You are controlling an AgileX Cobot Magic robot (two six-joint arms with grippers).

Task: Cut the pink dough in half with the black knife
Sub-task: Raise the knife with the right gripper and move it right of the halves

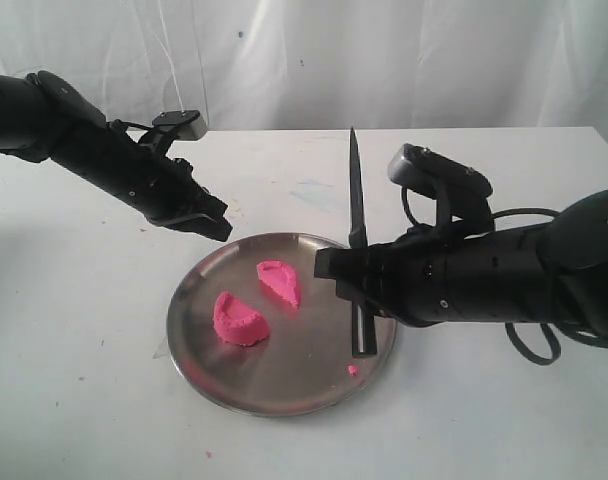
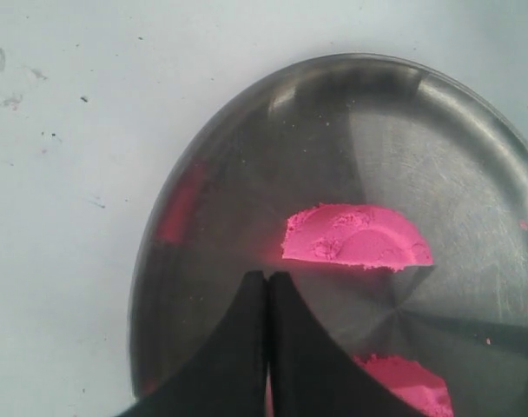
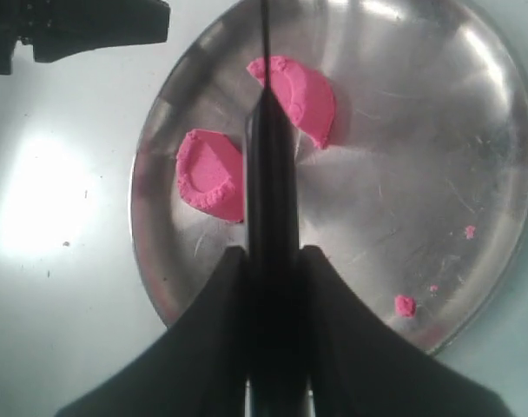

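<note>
From the exterior view, the right hand [image 1: 356,280] was clamped around the black knife [image 1: 356,215], blade pointing up, above the right side of the steel plate [image 1: 284,385] on the white worktop [image 1: 74,380]. The pink dough [image 1: 241,320] lay on the plate as two half-moon pieces, slightly apart. The left hand [image 1: 216,226] hovered over the plate's far-left rim, holding nothing.

In the left wrist view, the left hand's [image 2: 267,291] fingers were pressed together, empty, above the plate near one dough half.

In the right wrist view, the right hand's [image 3: 273,261] fingers pinched the knife between them, with small pink crumbs [image 3: 405,305] scattered on the plate.
</note>
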